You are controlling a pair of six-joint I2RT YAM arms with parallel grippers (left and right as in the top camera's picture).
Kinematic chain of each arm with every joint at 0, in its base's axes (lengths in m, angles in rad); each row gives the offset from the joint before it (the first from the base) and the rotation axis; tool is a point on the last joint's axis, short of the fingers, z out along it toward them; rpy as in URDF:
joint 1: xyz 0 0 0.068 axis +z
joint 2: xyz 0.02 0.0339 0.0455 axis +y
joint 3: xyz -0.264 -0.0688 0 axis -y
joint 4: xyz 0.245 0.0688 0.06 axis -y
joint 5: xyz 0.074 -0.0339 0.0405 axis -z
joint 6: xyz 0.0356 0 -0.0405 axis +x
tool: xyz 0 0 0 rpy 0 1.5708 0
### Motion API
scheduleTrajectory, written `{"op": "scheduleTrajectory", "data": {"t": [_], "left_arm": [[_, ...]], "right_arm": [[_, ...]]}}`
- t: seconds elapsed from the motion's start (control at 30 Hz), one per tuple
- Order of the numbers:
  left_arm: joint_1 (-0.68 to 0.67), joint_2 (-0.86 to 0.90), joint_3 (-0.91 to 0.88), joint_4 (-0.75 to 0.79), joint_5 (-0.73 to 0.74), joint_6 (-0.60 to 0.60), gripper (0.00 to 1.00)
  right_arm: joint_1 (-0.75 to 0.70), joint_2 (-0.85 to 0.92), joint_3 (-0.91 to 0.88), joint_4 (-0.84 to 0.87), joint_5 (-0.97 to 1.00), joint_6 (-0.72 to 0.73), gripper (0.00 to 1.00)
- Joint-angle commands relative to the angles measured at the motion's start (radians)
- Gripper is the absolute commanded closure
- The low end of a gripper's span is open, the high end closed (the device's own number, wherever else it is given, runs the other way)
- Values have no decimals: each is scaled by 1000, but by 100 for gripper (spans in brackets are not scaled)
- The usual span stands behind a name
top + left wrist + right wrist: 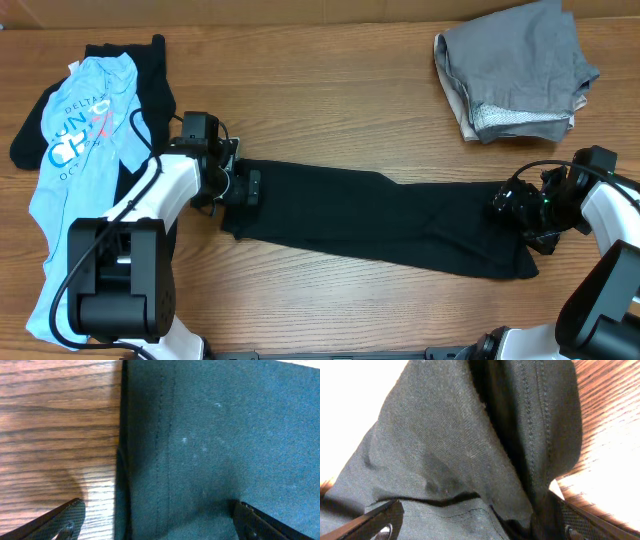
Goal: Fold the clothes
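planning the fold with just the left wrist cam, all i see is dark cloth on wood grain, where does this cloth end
observer: the long black garment stretches across the wooden table to the right gripper, whose open fingers sit either side of its far end
operator: other clothes waiting
observer: a light blue printed T-shirt lies partly over another black piece at the table's left edge
operator: anything on the right
observer: grey garments with pale speckled lining sit in the far right corner
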Motion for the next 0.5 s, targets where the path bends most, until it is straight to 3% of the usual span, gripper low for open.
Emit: {"op": "scheduleTrajectory", "data": {"t": [0.0, 0.2, 0.27, 0.47], "left_arm": [[-19, 5, -43, 35, 13, 9, 5], [-31, 5, -114, 119, 12, 9, 8], [-31, 5, -134, 138, 12, 9, 14], [-31, 5, -154, 145, 12, -11, 80]], "right_arm": [[-1, 2, 18, 5, -6, -4, 0], [-2, 2, 18, 9, -5, -4, 0], [-1, 2, 18, 10, -5, -4, 0], [-1, 2, 18, 6, -6, -4, 0]]}}
